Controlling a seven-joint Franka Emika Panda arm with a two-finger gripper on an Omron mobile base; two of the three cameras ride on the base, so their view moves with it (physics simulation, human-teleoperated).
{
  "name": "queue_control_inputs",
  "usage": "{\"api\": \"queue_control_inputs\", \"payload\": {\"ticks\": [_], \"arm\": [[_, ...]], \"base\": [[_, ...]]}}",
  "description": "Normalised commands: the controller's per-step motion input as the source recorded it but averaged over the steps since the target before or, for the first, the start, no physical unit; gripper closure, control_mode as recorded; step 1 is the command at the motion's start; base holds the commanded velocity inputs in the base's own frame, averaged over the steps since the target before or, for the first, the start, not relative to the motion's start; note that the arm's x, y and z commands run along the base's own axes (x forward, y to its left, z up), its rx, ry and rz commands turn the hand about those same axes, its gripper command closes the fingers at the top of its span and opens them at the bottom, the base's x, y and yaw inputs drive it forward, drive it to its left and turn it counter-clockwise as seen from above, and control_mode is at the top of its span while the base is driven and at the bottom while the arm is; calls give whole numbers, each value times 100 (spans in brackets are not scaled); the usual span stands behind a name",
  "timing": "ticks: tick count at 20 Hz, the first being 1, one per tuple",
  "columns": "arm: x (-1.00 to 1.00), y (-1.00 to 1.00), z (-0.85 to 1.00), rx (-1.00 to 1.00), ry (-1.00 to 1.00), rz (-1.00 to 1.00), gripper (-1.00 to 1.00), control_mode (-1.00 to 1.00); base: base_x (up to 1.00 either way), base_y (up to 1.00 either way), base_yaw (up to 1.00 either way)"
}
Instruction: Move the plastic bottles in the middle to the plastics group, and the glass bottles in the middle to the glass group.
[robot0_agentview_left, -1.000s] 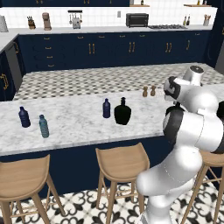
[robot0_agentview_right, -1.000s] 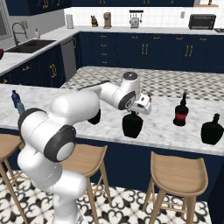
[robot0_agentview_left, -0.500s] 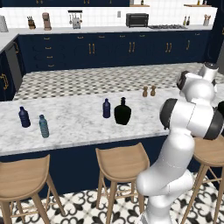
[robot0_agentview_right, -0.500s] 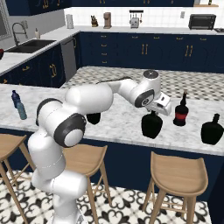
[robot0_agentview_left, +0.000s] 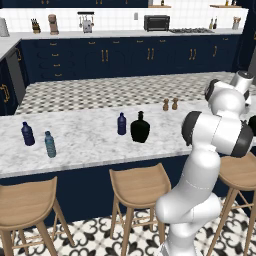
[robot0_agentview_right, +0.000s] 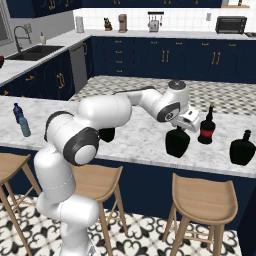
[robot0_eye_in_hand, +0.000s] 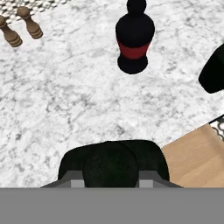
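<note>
In the left base view, the marble desk (robot0_agentview_left: 90, 142) carries a navy-blue plastic bottle (robot0_agentview_left: 121, 124) and, just beside it, a squat black glass bottle (robot0_agentview_left: 140, 128), both near the middle of the desk's length. Toward the left end stand another navy-blue bottle (robot0_agentview_left: 27, 134) and a teal-grey bottle (robot0_agentview_left: 50, 144), the teal one closer to the front edge. Two small wooden shakers (robot0_agentview_left: 170, 104) sit toward the back edge, behind the black bottle. The white arm rises at the right and reaches away over the right end of the desk.

In the right base view, the hand (robot0_agentview_right: 181, 126) is down on the neck of a second squat black bottle (robot0_agentview_right: 177, 142), which stands near the front edge toward the right end. Close on its right is the red-labelled dark bottle (robot0_agentview_right: 206, 127), and further right another rounded black bottle (robot0_agentview_right: 243, 150) near the front edge. A teal-grey bottle (robot0_agentview_right: 22, 123) shows at the far left end.

In the hand view, the fingers are pressed in on either side of the black bottle (robot0_eye_in_hand: 114, 164), pinching it at its top. Beyond it the red-labelled bottle (robot0_eye_in_hand: 134, 38) stands upright on the marble, the two shakers (robot0_eye_in_hand: 21, 29) lie toward the far corner, and a stool seat (robot0_eye_in_hand: 197, 157) shows past the desk's edge.
</note>
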Motion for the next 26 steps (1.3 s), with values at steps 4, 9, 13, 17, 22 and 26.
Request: {"api": "queue_control_inputs", "payload": {"ticks": [4, 9, 13, 17, 22, 26], "arm": [[0, 0, 4, -9, 0, -6, 100, -100], [0, 0, 6, -11, 0, -4, 100, -100], [0, -27, 1, 0, 0, -7, 100, -100], [0, -52, 4, 0, -6, -11, 100, -100], [0, -40, 13, 0, -4, -9, 100, -100], [3, -27, 0, 0, 0, -3, 100, -100]], "base": [[0, 0, 0], [0, 0, 0], [0, 0, 0], [0, 0, 0], [0, 0, 0], [0, 0, 0]]}}
